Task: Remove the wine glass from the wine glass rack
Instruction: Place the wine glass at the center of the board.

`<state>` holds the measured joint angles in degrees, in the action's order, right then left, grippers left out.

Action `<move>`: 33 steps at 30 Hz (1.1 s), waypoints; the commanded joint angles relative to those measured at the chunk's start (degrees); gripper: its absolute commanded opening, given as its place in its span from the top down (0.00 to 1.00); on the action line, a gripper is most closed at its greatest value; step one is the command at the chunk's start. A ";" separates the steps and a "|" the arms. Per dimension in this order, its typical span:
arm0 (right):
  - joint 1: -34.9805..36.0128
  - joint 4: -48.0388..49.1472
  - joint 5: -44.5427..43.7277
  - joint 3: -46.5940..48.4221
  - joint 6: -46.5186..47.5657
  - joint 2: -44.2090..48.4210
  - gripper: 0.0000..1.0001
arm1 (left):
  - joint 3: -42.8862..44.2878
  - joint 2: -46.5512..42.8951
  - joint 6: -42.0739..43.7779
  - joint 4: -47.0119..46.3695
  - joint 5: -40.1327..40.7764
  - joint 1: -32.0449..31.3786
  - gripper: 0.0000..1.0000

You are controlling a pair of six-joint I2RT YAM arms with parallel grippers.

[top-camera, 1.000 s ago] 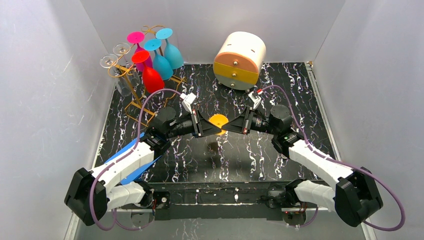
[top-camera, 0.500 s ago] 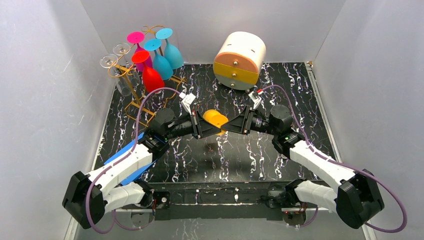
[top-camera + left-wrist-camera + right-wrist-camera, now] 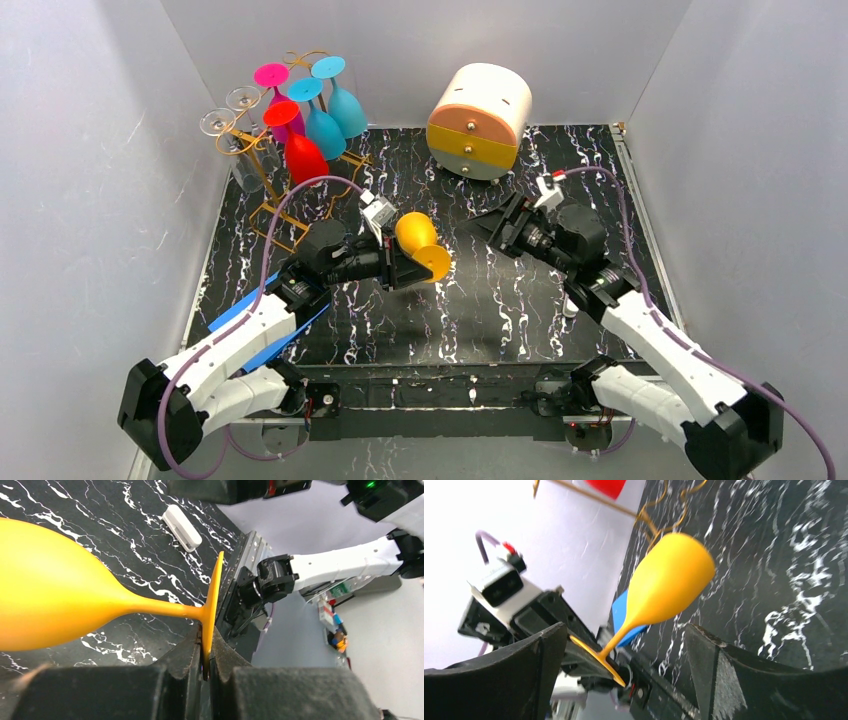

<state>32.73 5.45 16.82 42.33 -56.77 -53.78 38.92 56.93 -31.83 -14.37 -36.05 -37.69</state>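
Nearest the arms, well in front of the wine glass rack [image 3: 270, 195], a flat blue thing [image 3: 270, 335] lies on the black marbled table [image 3: 480, 320], partly under the left arm.

A little farther in, forward and to the right of the rack, the left gripper [image 3: 403, 270] is clamped on the round foot of a yellow wine glass [image 3: 416, 235]. The left wrist view shows the thin edge of the foot pinched between the two fingers. The glass is off the rack and clearly apart from it. It is held in the air above the table, lying nearly on its side, with the bowl angled toward the far side.

Farther right of the rack, beyond the glass, the right gripper [image 3: 500, 226] has its jaws spread wide and holds nothing. It faces the glass with a gap between them.

The rack itself stands upright at the far left of the table. Hanging from it upside down, feet up, are a red glass [image 3: 303, 155], two teal glasses [image 3: 325, 130], a pink glass [image 3: 280, 90] and two clear glasses [image 3: 225, 125].

To the right of the rack, at about the same depth, sits a round cream drawer box [image 3: 480, 120] with orange and yellow drawer fronts.
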 commanded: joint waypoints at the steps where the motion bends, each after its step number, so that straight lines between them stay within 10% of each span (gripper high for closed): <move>1: -0.20 -3.40 -15.12 -0.12 2.08 5.00 0.04 | 1.34 -2.20 7.71 0.70 -2.71 -0.21 1.00; 13: -0.30 -8.87 -24.20 -0.31 13.10 7.28 0.01 | -0.90 -9.43 30.31 11.26 -4.87 -0.14 1.00; 22: -7.79 -12.15 8.40 7.75 18.91 -4.71 0.01 | 0.81 -10.21 40.22 19.85 -2.92 -0.14 1.00; 33: -18.09 7.20 42.90 9.22 7.44 -15.12 0.01 | -2.32 -15.02 51.03 19.12 -13.62 -0.14 1.00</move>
<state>14.68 2.98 44.49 47.44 -44.64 -65.49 37.65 44.14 15.25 7.14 -42.15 -37.67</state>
